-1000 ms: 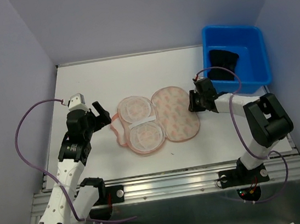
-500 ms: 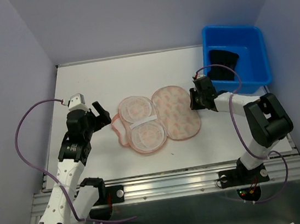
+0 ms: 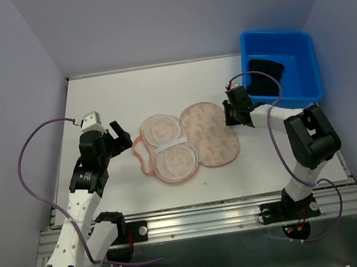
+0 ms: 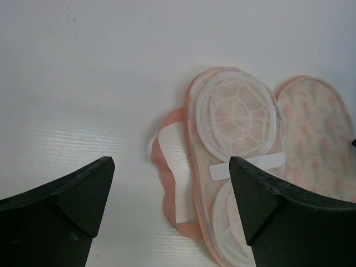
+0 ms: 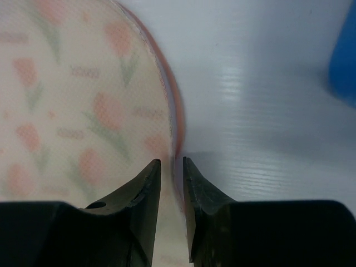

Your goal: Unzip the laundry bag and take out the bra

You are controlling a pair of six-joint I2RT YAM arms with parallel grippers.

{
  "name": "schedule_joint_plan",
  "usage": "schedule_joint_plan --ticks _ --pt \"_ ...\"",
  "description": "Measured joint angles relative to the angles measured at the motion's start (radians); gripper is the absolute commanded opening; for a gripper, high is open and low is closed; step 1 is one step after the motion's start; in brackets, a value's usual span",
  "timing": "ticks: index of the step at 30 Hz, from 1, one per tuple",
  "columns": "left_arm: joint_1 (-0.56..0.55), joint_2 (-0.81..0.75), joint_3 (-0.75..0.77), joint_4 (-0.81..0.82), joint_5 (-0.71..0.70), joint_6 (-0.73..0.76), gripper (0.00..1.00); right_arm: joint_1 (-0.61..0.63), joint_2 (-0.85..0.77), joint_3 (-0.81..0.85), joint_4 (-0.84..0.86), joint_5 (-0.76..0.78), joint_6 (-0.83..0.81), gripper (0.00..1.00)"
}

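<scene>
We see left gripper [image 3: 121, 133] wide apart, just left of the open cream-and-pink peanut-shaped fabric laundry bag [image 3: 186, 144]; right gripper [image 3: 229, 115] nearly together astride its right rim, can't tell if it bites. Small black fabric bra [image 3: 264, 75] lies beyond, in the blue plastic tub [image 3: 277, 31], right arm nearest.

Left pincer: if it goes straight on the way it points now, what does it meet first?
The left pincer would probably meet the laundry bag's pink strap loop first, ahead of the white cups. It tilts downward, so the table could come first; depth is unclear.
</scene>
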Motion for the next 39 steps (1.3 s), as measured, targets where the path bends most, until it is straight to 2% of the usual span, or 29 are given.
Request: schedule_joint_plan --ticks 3,5,6,9,13,17,26,31,39 --pt "0.000 0.000 0.000 0.000 0.000 0.000 0.97 0.000 0.044 0.000 -0.005 0.000 0.000 0.26" --pt "0.000 0.000 0.000 0.000 0.000 0.000 0.97 0.000 0.057 0.006 0.002 0.000 0.000 0.20" --pt "0.000 0.000 0.000 0.000 0.000 0.000 0.97 0.000 0.060 0.008 0.002 0.000 0.000 0.12" --pt "0.000 0.000 0.000 0.000 0.000 0.000 0.97 0.000 0.063 0.008 0.002 0.003 -0.003 0.01" --pt "0.000 0.000 0.000 0.000 0.000 0.000 0.97 0.000 0.052 0.008 -0.016 0.010 -0.018 0.01" --pt "0.000 0.000 0.000 0.000 0.000 0.000 0.97 0.000 0.009 0.035 -0.114 0.038 -0.061 0.01" --pt "0.000 0.000 0.000 0.000 0.000 0.000 0.97 0.018 -0.096 0.394 -0.340 0.131 -0.193 0.01" --pt "0.000 0.010 0.000 0.000 0.001 0.000 0.97 0.134 -0.089 0.549 -0.429 0.141 -0.222 0.01" --pt "0.000 0.012 0.000 0.001 0.002 0.000 0.97 0.325 0.039 0.534 -0.480 0.138 -0.203 0.02"
